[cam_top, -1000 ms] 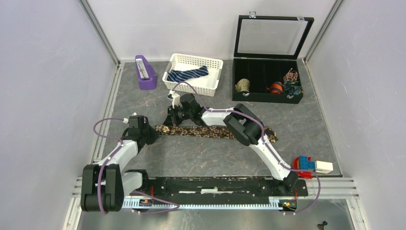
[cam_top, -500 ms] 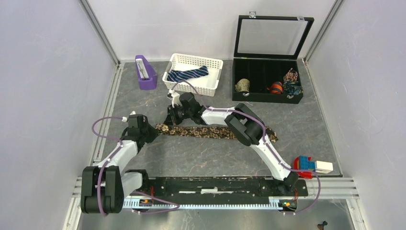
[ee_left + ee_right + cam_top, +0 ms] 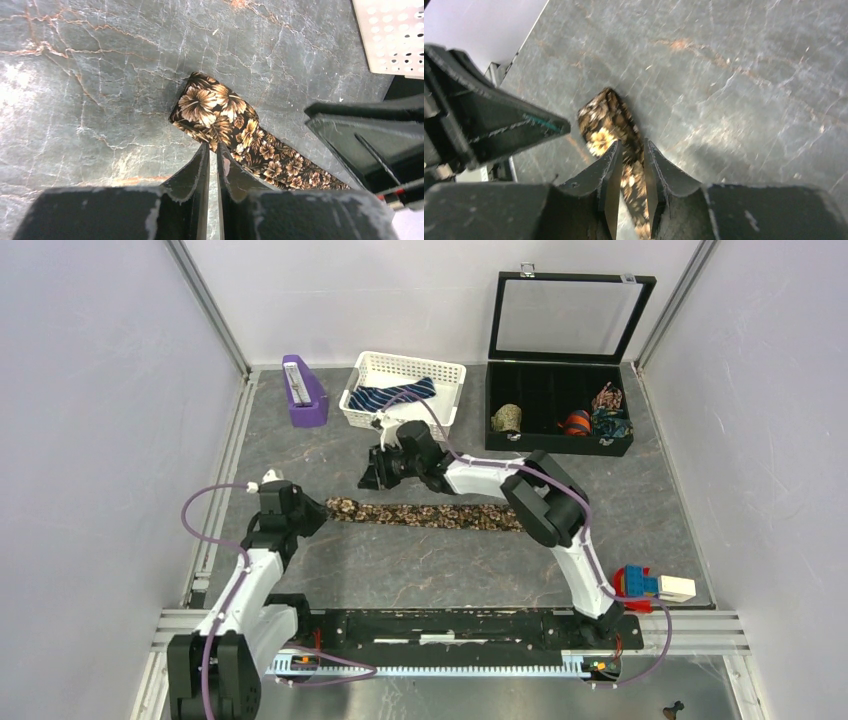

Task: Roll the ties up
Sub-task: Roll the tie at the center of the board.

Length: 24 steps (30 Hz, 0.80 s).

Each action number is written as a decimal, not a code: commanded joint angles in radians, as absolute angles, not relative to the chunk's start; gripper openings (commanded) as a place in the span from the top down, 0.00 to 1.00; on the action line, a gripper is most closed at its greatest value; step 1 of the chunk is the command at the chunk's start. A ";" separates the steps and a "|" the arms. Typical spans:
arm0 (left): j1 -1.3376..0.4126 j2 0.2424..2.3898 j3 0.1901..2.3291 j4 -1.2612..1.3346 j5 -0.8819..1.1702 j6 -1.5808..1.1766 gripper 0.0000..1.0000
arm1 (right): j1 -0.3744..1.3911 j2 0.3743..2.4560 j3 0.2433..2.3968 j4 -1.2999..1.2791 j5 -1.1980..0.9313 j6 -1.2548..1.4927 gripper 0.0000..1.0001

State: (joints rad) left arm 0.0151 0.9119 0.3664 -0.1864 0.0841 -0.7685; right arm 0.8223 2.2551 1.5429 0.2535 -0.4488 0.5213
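two unrolled ties are seen: the brown tie [image 3: 430, 513] lies flat in the middle, the navy tie [image 3: 392, 396] in the far basket [image 3: 405, 361]. the left gripper [image 3: 212, 146] is pressed nearly together at the brown tie's left end; the right gripper [image 3: 631, 145] is held slightly parted, empty, just beyond. if only one edge is caught, a skewed roll may be formed.
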 commanded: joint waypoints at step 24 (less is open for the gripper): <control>0.120 0.827 0.266 0.038 0.099 -0.693 0.47 | 0.910 2.280 1.479 0.470 -0.436 0.671 0.79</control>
State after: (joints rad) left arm 0.0921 0.8215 0.3000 -0.1070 0.0212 -0.7261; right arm 0.9115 2.2555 1.4391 0.4320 -0.4397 0.6632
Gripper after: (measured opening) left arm 0.471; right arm 0.216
